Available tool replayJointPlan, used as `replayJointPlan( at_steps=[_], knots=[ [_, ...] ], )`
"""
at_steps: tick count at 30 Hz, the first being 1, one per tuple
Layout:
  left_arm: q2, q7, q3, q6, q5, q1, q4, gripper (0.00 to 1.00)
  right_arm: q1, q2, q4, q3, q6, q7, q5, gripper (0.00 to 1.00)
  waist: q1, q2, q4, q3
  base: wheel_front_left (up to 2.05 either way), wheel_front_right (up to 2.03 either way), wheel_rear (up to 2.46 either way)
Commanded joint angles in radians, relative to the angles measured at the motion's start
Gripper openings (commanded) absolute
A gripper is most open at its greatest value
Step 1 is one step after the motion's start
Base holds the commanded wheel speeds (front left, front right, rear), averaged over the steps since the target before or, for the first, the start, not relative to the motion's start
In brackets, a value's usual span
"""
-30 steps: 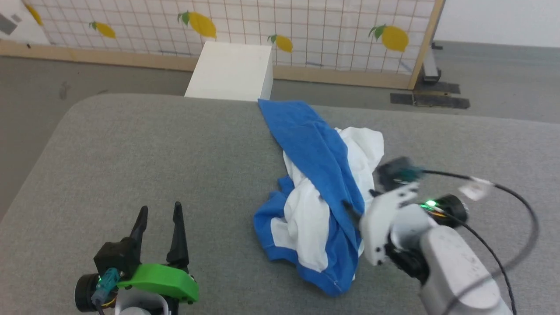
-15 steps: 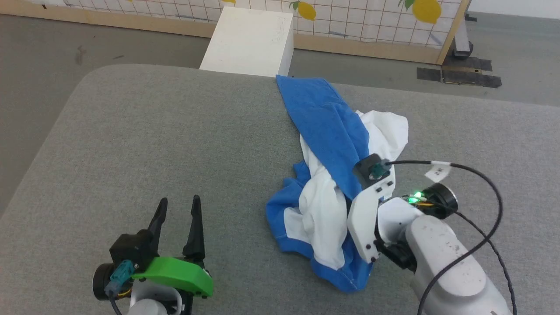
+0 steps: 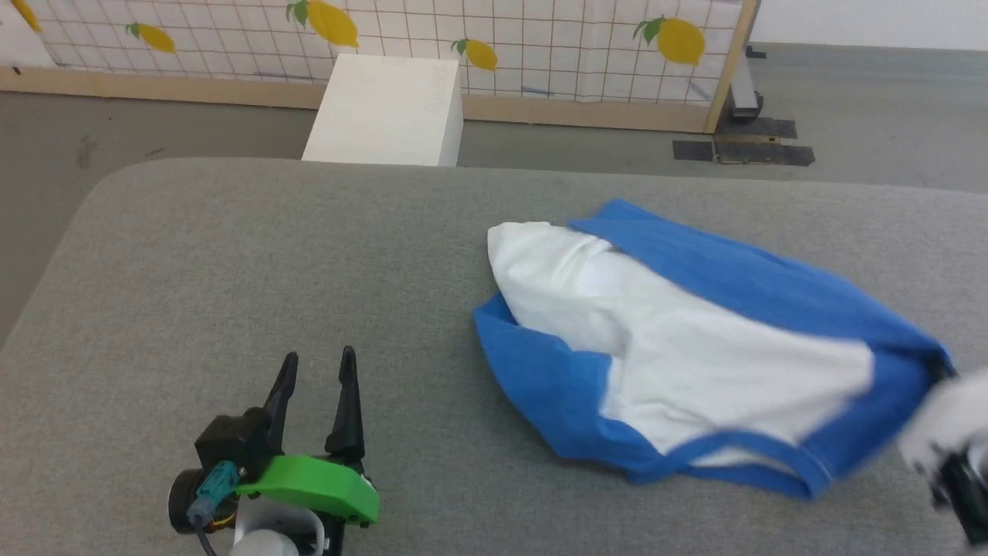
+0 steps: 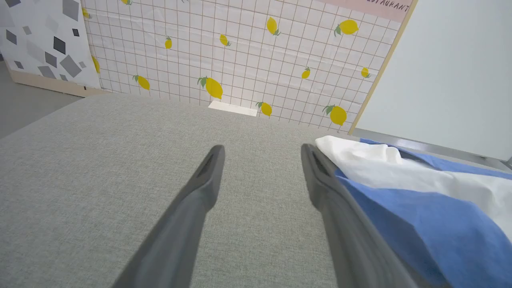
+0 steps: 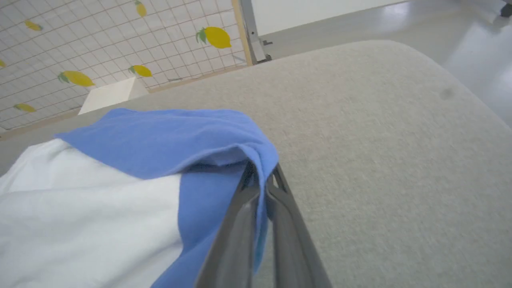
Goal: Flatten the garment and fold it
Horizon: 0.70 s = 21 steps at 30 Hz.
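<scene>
From the right wrist, sharper than overhead: right jaws tight on garment; left jaws wide, empty.

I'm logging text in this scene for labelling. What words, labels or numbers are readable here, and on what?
"ESTAURANT": start cut off by the picture's edge, on the pink strip topping the lemon-print panel, left wrist view.
On the garment: no lettering shows.

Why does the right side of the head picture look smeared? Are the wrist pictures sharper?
Head view: the right gripper and the garment beside it are blurred; the left gripper is crisp. Left wrist view: its fingers look soft. Right wrist view: the table looks streaky.
</scene>
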Motion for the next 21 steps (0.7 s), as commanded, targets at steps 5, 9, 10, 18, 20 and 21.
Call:
replayJointPlan(
  at_steps=[5,9,10,18,20,21],
  knots=[
    [-0.007,-0.008,0.007,-0.006,-0.013,0.021,0.019,1.00,0.169,0.001,0.064,-0.138,-0.002,0.056,0.036,0.00,0.0000,-0.0001,-0.024,-0.007,0.00,0.00,0.00],
    [-0.009,-0.001,0.013,-0.007,-0.044,0.029,0.049,1.00,0.180,0.001,0.098,-0.086,-0.002,-0.030,0.111,1.00,0.0000,-0.0001,-0.052,-0.010,0.00,0.00,0.00],
    [-0.010,0.005,0.018,-0.007,-0.061,0.028,0.053,1.00,0.176,0.001,0.095,-0.073,-0.002,-0.063,0.129,1.00,0.0000,-0.0001,-0.058,-0.011,0.00,0.00,0.00],
    [-0.017,0.255,-0.022,0.015,-0.180,-0.141,0.053,1.00,0.134,0.001,0.018,-0.044,-0.002,-0.274,0.150,1.00,0.0000,-0.0001,-0.108,0.001,0.00,0.00,0.00],
    [-0.017,0.387,-0.053,0.030,-0.190,-0.211,0.085,1.00,0.128,0.001,0.007,-0.032,-0.002,-0.275,0.148,1.00,0.0000,-0.0001,-0.124,0.011,0.00,0.00,0.00],
    [-0.017,0.465,-0.073,0.031,-0.200,-0.249,0.108,1.00,0.126,0.001,0.000,-0.026,-0.002,-0.275,0.150,1.00,0.0000,-0.0001,-0.133,0.019,0.00,0.00,0.00]
  ],
)
